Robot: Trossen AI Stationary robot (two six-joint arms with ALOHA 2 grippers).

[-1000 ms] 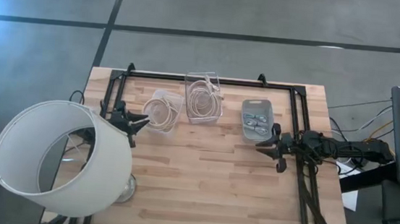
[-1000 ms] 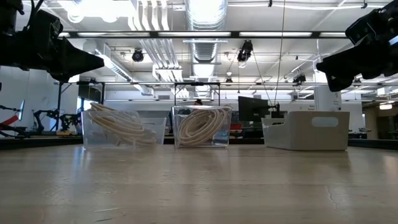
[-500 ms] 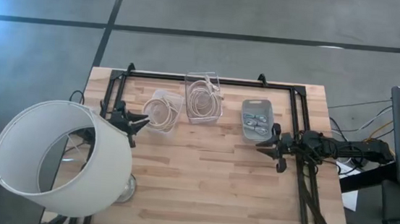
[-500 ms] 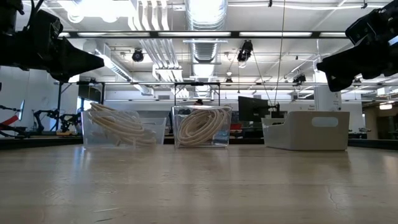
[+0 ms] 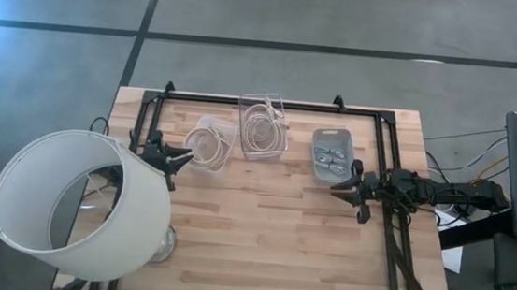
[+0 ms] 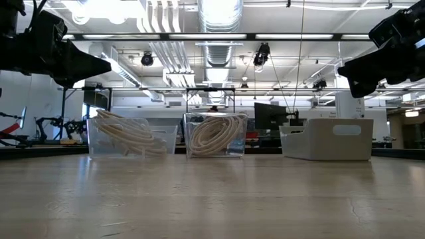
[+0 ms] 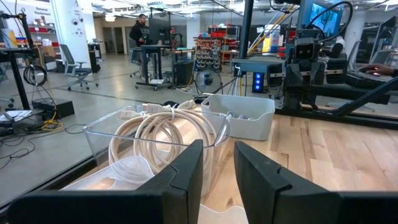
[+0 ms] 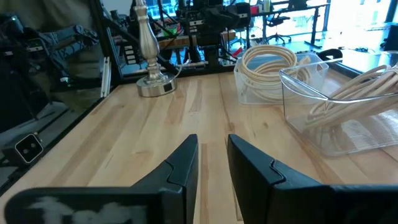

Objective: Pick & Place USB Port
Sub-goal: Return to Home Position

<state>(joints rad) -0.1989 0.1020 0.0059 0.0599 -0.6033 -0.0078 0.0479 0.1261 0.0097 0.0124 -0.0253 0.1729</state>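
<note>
A grey tray (image 5: 320, 136) with small pieces in it sits on the table toward the far right, and shows as a pale box (image 6: 325, 138) in the low view. My right gripper (image 5: 337, 188) hovers open just on the near side of that tray, above the table, pointing toward the table's left. My left gripper (image 5: 185, 157) hovers open at the left side, right beside a clear tub of coiled white cable (image 5: 210, 144). In the left wrist view the fingers (image 7: 217, 149) point across the cable tubs toward the tray (image 7: 239, 115).
A second clear tub of white cable (image 5: 263, 127) stands between the first tub and the tray. A table lamp with a big white shade (image 5: 75, 204) overhangs the near left corner, its metal base (image 8: 152, 84) on the wood. A black frame (image 5: 272, 100) borders the far side.
</note>
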